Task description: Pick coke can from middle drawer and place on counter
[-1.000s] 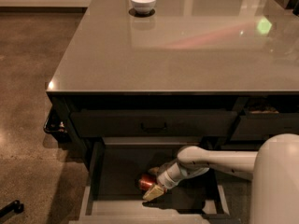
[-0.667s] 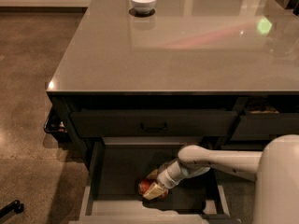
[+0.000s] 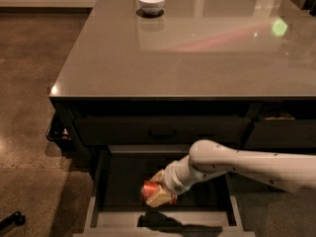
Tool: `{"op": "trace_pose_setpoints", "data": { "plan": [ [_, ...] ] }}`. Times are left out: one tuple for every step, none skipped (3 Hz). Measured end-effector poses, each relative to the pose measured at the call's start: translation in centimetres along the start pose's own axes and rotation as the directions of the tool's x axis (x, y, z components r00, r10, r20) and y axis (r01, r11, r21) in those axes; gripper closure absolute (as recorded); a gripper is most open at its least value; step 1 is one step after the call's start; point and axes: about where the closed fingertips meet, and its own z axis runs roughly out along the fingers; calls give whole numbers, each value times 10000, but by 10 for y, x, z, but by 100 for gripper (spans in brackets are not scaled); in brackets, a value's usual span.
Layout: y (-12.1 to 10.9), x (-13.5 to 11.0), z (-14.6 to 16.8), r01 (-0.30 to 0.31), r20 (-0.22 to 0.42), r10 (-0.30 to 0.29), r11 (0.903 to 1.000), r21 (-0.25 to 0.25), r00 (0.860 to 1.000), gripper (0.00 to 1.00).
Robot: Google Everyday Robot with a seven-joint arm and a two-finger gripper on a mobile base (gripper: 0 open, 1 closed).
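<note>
The coke can point(image 3: 150, 190), red-orange, is held up above the floor of the open middle drawer point(image 3: 101, 206). My gripper point(image 3: 159, 190) reaches down into the drawer from the right on a white arm, and its pale fingers point(image 3: 159, 198) are closed around the can. The counter point(image 3: 187, 48) is the wide glossy grey-brown slab above the drawers, farther from the camera.
A white bowl point(image 3: 151, 1) stands at the far edge of the counter. A closed dark drawer front with a bar handle point(image 3: 163, 131) sits just above the open drawer. Another drawer point(image 3: 279, 125) at the right is partly open. Brown floor lies to the left.
The gripper has closed in on the can and now covers more of it. The arm has risen; the can has been lifted with it.
</note>
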Motion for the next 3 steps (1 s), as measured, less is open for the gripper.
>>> {"op": "trace_pose_setpoints", "data": {
  "plan": [
    [2,-56,-61,969,-271,-951,9921,795,9951,100],
    [2,-74,-83,1373,-481,-1325,9837,1163,9900,100],
    [2,-73,-82,1357,-471,-1311,9841,1145,9902,100]
  ]
}}
